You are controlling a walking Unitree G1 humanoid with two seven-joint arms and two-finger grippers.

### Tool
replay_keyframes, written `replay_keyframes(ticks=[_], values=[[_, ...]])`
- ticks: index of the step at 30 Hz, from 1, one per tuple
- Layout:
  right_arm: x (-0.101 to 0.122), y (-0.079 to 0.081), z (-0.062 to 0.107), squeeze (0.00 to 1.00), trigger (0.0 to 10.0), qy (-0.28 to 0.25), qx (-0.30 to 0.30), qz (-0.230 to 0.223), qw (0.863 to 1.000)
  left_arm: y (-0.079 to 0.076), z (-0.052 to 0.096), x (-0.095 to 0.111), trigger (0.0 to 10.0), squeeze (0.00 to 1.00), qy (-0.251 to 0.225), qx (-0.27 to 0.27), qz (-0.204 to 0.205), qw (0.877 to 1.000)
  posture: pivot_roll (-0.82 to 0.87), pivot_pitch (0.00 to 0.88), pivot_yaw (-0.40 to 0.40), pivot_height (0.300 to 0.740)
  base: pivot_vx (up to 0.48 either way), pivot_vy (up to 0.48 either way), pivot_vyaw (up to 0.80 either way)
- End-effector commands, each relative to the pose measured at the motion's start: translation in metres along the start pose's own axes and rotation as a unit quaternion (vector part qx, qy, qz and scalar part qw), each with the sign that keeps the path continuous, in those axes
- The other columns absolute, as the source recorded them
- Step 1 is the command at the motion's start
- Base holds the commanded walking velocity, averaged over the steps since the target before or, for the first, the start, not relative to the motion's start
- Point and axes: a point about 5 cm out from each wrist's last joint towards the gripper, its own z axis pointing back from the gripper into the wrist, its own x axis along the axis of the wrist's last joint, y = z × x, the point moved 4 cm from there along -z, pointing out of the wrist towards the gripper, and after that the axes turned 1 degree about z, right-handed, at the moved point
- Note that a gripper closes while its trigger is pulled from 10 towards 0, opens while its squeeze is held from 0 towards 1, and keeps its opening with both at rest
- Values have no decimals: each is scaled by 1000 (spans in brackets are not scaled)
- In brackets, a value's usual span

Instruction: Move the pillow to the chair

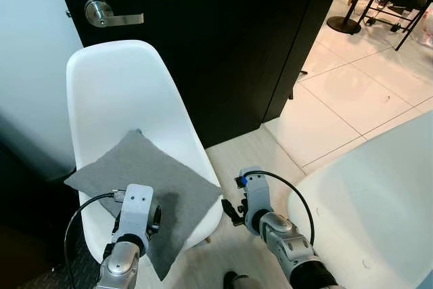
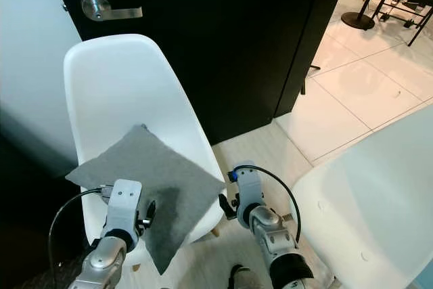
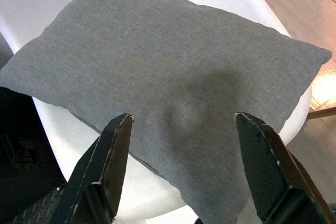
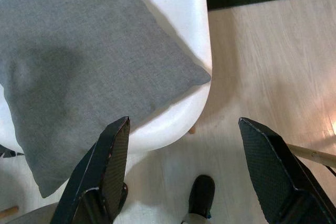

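Note:
A grey pillow (image 1: 150,179) lies flat on the seat of the white shell chair (image 1: 118,93), with one corner hanging over the seat's front edge. My left gripper (image 3: 184,121) hovers open just above the pillow (image 3: 173,61), nothing between its fingers. My right gripper (image 4: 185,124) is also open and holds nothing; it hangs over the wooden floor beside the chair's front right edge (image 4: 181,114), near the pillow's corner (image 4: 197,80). Both silver wrists show low in the head views, the left (image 1: 134,214) over the pillow and the right (image 1: 260,211) next to the chair.
A black door with a silver lever handle (image 1: 108,13) stands right behind the chair. A second white shell seat (image 1: 379,201) is at my right. Pale tiles (image 1: 358,93) and black stands (image 1: 345,24) lie further back right. A person's black shoe (image 4: 201,195) is on the floor.

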Motion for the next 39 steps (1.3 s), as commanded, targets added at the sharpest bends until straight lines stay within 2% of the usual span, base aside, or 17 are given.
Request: replay_keyframes(ticks=[1,8,29,39], values=[[-3,1,0,0,10000,7,2,-1,1000,-3,1,-1,10000,0,4,0,-2,1000,65,163,-96,723,0,0,0],[2,2,-1,0,10000,1,3,-3,1000,-2,-1,4,10000,0,-2,3,1,1000,76,149,-95,723,0,0,-375],[15,-2,-8,0,10000,3,-3,9,1000,5,-12,18,10000,0,-21,12,4,1000,97,100,-101,723,0,0,-800],[15,-3,-12,0,10000,7,-13,-4,1000,9,-18,27,10000,0,-31,1,-10,999,113,55,-63,723,0,0,-800]])
